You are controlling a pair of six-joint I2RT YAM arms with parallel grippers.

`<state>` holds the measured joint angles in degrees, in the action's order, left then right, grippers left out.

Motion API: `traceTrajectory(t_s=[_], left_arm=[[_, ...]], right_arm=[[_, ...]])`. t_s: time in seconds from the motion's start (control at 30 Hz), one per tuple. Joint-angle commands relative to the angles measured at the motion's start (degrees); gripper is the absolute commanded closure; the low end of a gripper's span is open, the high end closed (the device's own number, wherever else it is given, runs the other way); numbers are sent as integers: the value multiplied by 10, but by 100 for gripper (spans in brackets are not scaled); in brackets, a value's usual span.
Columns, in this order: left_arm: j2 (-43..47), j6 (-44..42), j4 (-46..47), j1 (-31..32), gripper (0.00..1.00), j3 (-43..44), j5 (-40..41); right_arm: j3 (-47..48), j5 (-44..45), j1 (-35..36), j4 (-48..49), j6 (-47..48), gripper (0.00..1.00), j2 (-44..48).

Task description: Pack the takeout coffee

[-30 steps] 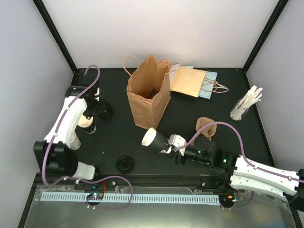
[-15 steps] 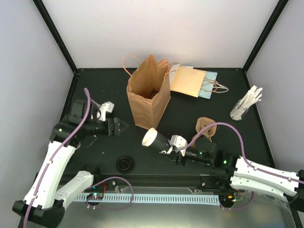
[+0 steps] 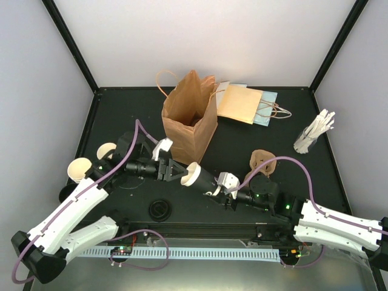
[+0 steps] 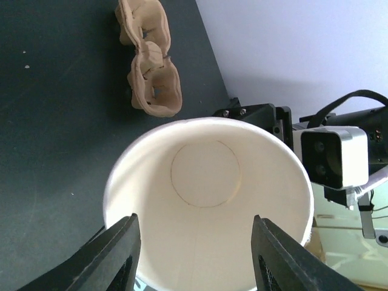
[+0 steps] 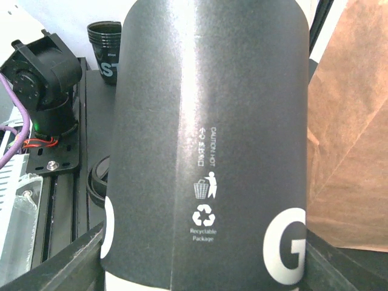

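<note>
One cup in the air: the cup (image 3: pixel 197 176) lies on its side above the table, just in front of the paper bag (image 3: pixel 189 124), with its mouth toward my left arm.
Right gripper: my right gripper (image 3: pixel 213 183) is clamped round the cup's sleeved lower end and carries it.
Left gripper: my left gripper (image 3: pixel 177 171) has its jaws part-way apart at the cup's mouth. I cannot tell whether they have hold of the rim.
Other cups: a near cup (image 3: pixel 79 169) and a far cup (image 3: pixel 107 150) stand by the table's left edge, well apart from the bag.
Carrier: the pulp carrier (image 3: pixel 262 162) has empty wells in the left wrist view.
Bag: upright with its mouth open. I see nothing inside.
Progress: I judge nothing is packed yet, and every cup has yet to be seated.
</note>
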<state>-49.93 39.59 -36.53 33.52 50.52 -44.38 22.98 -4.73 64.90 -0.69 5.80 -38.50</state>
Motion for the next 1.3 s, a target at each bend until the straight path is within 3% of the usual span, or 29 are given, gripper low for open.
traceTrajectory(t_s=[0.0, 0.43, 0.6, 0.77, 0.87, 1.0, 1.13, 1.27], left_arm=[[-3, 17, 24, 4, 47, 0, 18], [-30, 17, 13, 4, 38, -10, 30], [-26, 40, 51, 4, 51, -30, -5], [-26, 56, 87, 5, 59, -52, -34], [-28, 56, 88, 4, 73, -53, -36], [-18, 49, 78, 5, 97, -49, -21], [-11, 27, 42, 5, 98, -38, 11], [-14, -2, 7, 5, 98, -30, 40]], right_arm=[[6, -6, 2, 27, 10, 37, 11], [5, -9, 2, 27, 20, 37, 28], [6, -11, 2, 39, 23, 36, 23], [6, -15, 2, 60, 23, 36, 6], [10, -17, 2, 65, 23, 34, -6], [10, -23, 2, 62, 25, 20, -11], [8, -14, 2, 41, 22, 0, 0], [2, -4, 2, 18, 13, 0, 14]])
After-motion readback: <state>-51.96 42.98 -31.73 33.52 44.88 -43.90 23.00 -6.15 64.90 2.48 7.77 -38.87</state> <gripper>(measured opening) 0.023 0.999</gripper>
